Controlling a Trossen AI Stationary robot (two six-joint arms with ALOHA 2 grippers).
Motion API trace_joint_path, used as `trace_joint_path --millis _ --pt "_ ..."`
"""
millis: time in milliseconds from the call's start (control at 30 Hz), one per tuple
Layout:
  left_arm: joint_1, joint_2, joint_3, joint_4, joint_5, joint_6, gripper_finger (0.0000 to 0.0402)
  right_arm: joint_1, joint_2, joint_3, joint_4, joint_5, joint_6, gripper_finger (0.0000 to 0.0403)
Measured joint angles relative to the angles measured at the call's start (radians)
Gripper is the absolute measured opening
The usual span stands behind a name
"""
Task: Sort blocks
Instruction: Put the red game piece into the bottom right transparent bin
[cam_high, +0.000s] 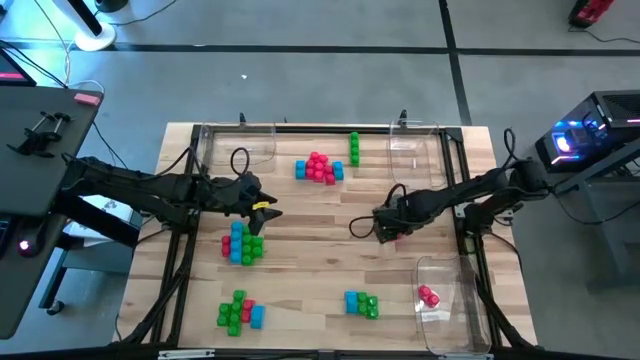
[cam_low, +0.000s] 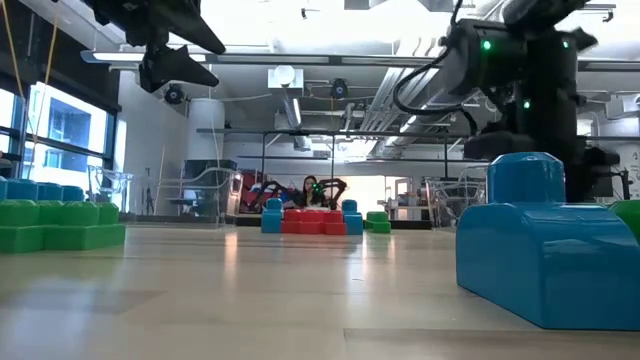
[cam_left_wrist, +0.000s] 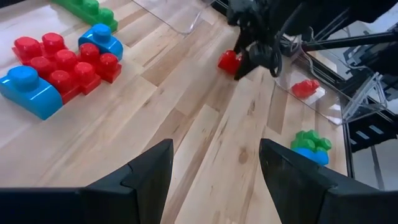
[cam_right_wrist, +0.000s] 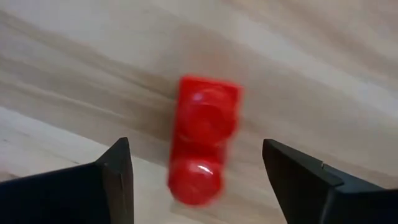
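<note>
A red two-stud block (cam_right_wrist: 202, 140) lies flat on the wood right of the table's middle. My right gripper (cam_right_wrist: 196, 149) hovers over it, open, one finger on either side and clear of it; the left wrist view shows this gripper (cam_left_wrist: 258, 53) beside the block (cam_left_wrist: 229, 61). My left gripper (cam_high: 265, 208) is open and touches nothing, left of the middle, above a blue, green and red cluster (cam_high: 242, 243). Other clusters lie on the table: red with blue (cam_high: 318, 168), a green column (cam_high: 354, 148), and two near-edge groups (cam_high: 238, 312) (cam_high: 362, 303).
A clear tray (cam_high: 450, 330) at the near right holds red blocks (cam_high: 428, 295). Two more clear trays stand at the far edge, one left (cam_high: 240, 145) and one right (cam_high: 415, 140). In the low view a blue block (cam_low: 545, 250) sits close to the camera. Bare wood lies between the grippers.
</note>
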Motion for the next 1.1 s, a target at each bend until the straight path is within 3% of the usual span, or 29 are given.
trace_joint_path --millis 133,233,300,500,767,900,1000,1100 --pt "0.0 0.0 0.0 0.0 -0.03 -0.016 0.0227 0.0 -0.002 -0.058 0.094 0.006 0.057 0.0238" --pt "0.0 0.0 0.0 0.001 -0.05 -0.026 0.0227 0.001 -0.004 -0.075 0.083 0.021 0.093 0.0214" --pt "0.0 0.0 0.0 0.001 -0.064 -0.031 0.0227 0.001 -0.004 -0.077 0.071 0.026 0.101 0.0179" --pt "0.0 0.0 0.0 0.002 -0.091 -0.034 0.0227 0.0 -0.001 -0.054 0.043 0.064 0.066 0.0022" --pt "0.0 0.0 0.0 0.001 -0.108 -0.033 0.0227 0.019 -0.045 0.159 -0.223 0.073 -0.18 0.0007" --pt "0.0 0.001 0.0 -0.009 -0.132 -0.025 0.0227 0.098 -0.134 0.295 -0.254 -0.031 -0.336 0.001" --pt "0.0 0.001 0.0 -0.008 -0.137 -0.007 0.0227 0.203 -0.188 0.361 -0.282 -0.145 -0.321 0.0005" --pt "0.0 0.001 0.0 -0.008 -0.133 -0.012 0.0227 0.353 -0.228 0.378 -0.344 -0.234 -0.184 0.0004"
